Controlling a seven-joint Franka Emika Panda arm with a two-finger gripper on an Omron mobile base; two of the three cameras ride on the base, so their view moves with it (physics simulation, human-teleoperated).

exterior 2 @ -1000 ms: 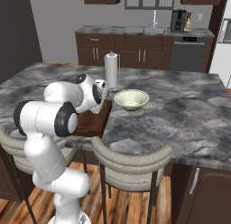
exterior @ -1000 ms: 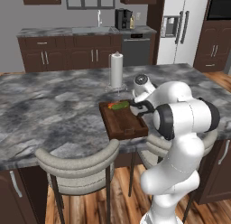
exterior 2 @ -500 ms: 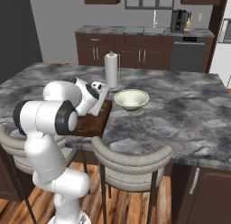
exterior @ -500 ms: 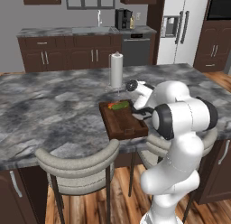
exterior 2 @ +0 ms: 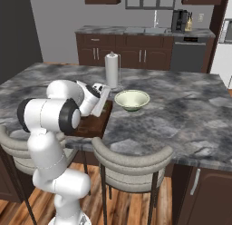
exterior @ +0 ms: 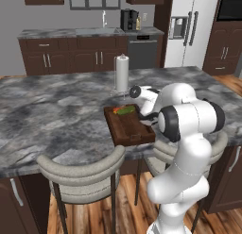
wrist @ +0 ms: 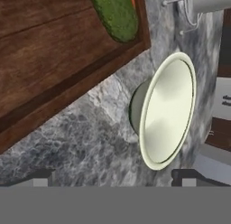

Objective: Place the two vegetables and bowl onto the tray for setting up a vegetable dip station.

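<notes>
Dark brown wood of the tray (exterior: 128, 127) at the near edge of the marble island (exterior: 56, 115), already carrying 2 vegetables at its far end: green cucumber (exterior: 125, 110) lying flat, with the orange-red carrot (exterior: 116, 108) tucked against it on the left. Kept together at that far end, probably to leave the rest of the tray floor bare for the last item. Still off the tray: the pale cream bowl (exterior 2: 132, 100), upright on the stone just to the right of the tray, apart from it, with the paper-towel roll (exterior 2: 111, 70) beyond on the far side. Gripper (exterior 2: 103, 101) hanging low between tray and bowl, jaws spread wide and empty, nothing pinched; in the hand view, both finger tips (wrist: 182, 177) wide apart at the bottom edge, the bowl further up and to the right. Angled that way presumably to catch the thin wall, 1 finger inside and 1 outside. Judged 2 of 3 items placed, bowl pick-up in hand.
</notes>
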